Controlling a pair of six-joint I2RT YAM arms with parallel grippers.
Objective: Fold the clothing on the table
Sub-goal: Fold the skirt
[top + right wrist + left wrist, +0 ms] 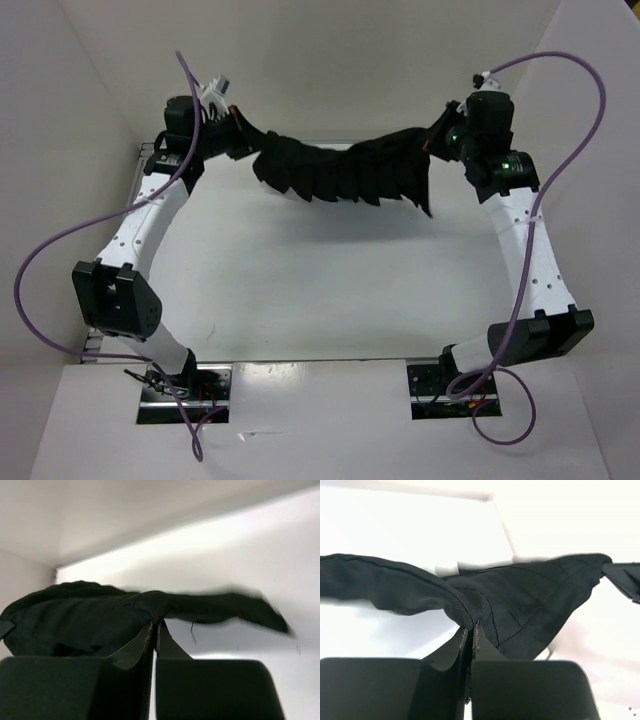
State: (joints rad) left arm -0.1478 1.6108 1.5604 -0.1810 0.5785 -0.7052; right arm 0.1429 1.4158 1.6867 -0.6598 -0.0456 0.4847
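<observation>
The soft black pleated fabric garment point(345, 172) hangs stretched between the two arms over the far part of the flat white rectangular table point(330, 300). It sags in the middle and its right end droops to a point. From above it looks lifted clear of the surface, though I cannot tell whether the lowest hem brushes it. The black two-finger left gripper point(470, 630) is closed on a thick seamed edge at the far left, and the black two-finger right gripper point(154, 626) is pinched tight on a bunched edge at the far right. In both wrist views only a narrow bite of cloth sits between the fingertips, and that, I judge, is the main risk. If the arms draw farther apart or swing quickly, the tension could pull that thin bite out of one grip, leaving the garment dangling in a heap from the other. The pleats could also collapse unevenly as it is laid down, so the fold comes out crooked or bunched. If one end is lowered sooner than the other, the loose right corner could tuck under. The thin purple cable point(60, 240) looping beside the left arm lies well apart from the cloth but could snag on a wide sweep.
</observation>
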